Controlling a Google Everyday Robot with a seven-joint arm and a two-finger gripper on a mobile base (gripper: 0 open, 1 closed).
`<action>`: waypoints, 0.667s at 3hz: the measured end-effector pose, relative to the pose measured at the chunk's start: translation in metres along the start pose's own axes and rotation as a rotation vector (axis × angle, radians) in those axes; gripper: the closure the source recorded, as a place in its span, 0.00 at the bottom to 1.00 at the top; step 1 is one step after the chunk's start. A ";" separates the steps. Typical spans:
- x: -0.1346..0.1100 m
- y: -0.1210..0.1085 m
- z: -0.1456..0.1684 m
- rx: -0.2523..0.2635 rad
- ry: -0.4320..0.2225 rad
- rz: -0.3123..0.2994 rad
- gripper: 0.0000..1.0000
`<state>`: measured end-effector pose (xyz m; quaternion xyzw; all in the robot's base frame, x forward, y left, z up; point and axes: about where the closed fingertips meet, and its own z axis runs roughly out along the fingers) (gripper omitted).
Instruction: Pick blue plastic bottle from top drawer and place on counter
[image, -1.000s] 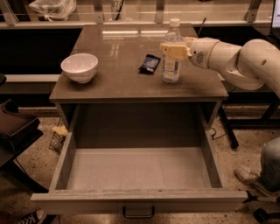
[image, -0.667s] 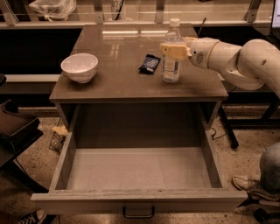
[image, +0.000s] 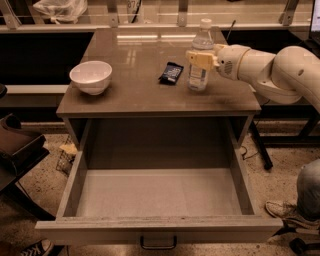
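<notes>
Where the arm reaches in from the right, gripper jaws open around the upright bottle on the surface — upper centre-right; drawer lies open below, bowl at upper left.

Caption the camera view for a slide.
Gripper at the upright blue plastic bottle on the counter; top drawer open below.

A single camera sits high in front of the open drawer, close by, looking forward and down. The drawer fills the lower half of the frame and the surface the upper half. At upper right the gripper opens around the bottle.
</notes>
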<state>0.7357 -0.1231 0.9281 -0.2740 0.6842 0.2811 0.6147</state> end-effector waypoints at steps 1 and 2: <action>0.000 0.002 0.002 -0.004 0.000 0.000 0.00; 0.000 0.002 0.002 -0.005 0.000 0.000 0.00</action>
